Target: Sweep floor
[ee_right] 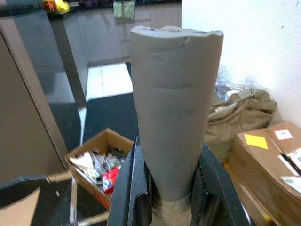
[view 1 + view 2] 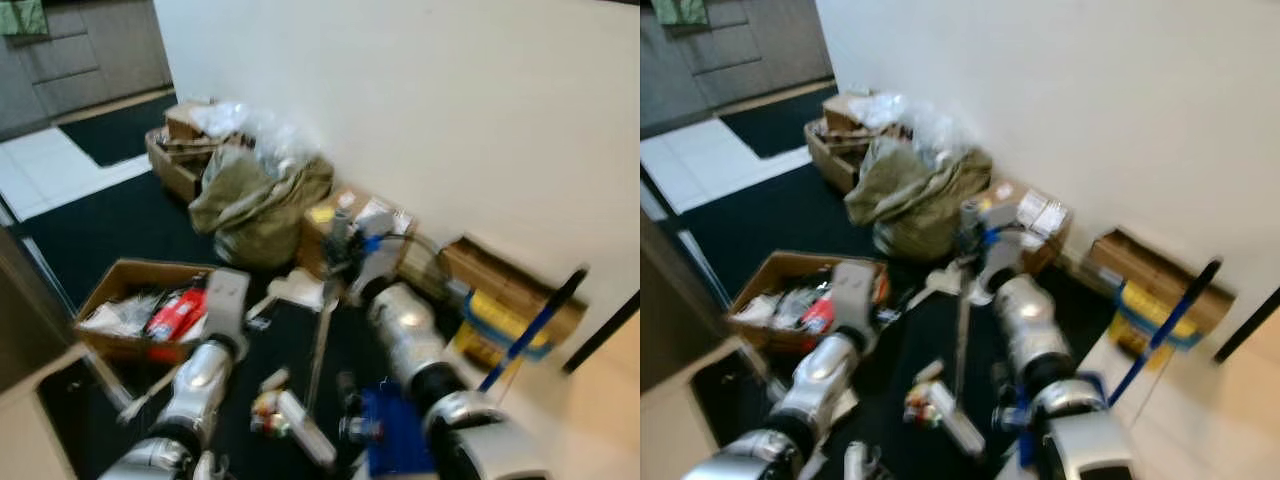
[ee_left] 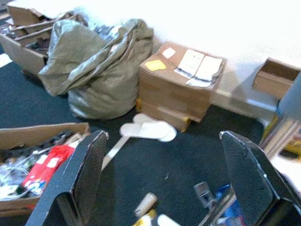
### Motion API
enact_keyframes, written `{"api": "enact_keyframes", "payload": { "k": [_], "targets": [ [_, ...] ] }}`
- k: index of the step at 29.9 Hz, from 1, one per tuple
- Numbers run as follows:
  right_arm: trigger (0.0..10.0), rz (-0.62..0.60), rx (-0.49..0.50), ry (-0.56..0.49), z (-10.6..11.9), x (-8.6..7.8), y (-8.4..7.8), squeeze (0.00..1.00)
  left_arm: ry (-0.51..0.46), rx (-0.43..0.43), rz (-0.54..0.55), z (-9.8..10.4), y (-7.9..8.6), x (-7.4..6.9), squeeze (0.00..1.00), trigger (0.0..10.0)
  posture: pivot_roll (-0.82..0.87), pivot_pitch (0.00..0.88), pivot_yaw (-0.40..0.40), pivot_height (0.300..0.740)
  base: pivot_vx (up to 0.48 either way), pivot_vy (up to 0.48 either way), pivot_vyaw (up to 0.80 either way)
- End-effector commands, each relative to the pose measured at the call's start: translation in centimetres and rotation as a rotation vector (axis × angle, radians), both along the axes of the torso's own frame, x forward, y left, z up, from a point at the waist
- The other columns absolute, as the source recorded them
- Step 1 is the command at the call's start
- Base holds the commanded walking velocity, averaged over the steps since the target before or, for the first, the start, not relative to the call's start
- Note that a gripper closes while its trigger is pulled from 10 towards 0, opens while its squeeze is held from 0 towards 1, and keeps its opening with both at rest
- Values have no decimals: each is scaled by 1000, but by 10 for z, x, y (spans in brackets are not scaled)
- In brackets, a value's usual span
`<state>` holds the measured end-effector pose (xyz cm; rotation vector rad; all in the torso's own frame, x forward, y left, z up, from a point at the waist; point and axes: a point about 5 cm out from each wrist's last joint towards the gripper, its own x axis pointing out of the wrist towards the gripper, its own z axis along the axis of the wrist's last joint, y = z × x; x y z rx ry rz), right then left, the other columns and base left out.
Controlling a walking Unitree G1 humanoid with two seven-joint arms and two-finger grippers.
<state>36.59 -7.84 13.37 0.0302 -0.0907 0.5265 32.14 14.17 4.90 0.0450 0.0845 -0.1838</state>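
1. Right gripper [image 1: 171,188] is clamped on padded broom handle [image 1: 176,108], held upright over the dark floor [image 3: 164,165].
2. Left gripper [image 3: 164,183] is held open, empty, nr open box [image 2: 135,305].
3. Sweeping judged barely begun: slippers [image 3: 148,129], litter still scattered by sack [image 3: 101,66].

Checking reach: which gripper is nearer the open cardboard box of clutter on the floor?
Left. The left gripper hangs open beside the open box; the right gripper, shut on the broom handle, is further off, by the sealed carton.

Dk navy carpet [image 3: 155,160], olive sack [image 3: 101,66], brown box [image 3: 176,89] w/ yellow sticker, grey handle [image 1: 174,108].
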Motion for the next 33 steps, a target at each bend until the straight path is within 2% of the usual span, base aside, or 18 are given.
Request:
{"api": "enact_keyframes", "payload": {
  "k": [1,11,16,19,21,25,30,33],
  "targets": [
    [10000,-30,15,-16,1,1,-9,0,14,3,-26,-3,-8,-2,0,10000,-17,0,-7,740,0,0,0],
    [10000,-29,13,-13,1,0,-8,0,41,18,-14,-7,-7,-3,0,10000,-20,10,-3,740,0,0,0],
    [10000,-65,-65,2,-6,-1,-10,0,87,26,26,-16,4,-8,0,10000,-26,7,-8,740,0,0,0],
    [10000,-128,-107,49,-15,0,-12,0,121,22,48,-23,12,-14,0,10000,-29,9,-9,740,0,0,0],
    [10000,-146,-102,59,-16,0,-12,0,126,20,49,-24,13,-15,0,10000,-30,14,-11,740,0,0,0],
    [10000,-183,-22,109,-17,2,-13,0,161,-3,79,-31,20,-21,0,10000,-38,28,-12,740,0,0,0],
    [10000,-193,-16,114,-17,2,-14,0,174,0,99,-34,23,-22,0,10000,-40,31,-9,740,0,-189,0],
    [10000,-219,-14,116,-17,3,-15,0,206,-8,157,-39,31,-26,0,10000,-46,37,-10,740,0,-240,0]
  ]
}}
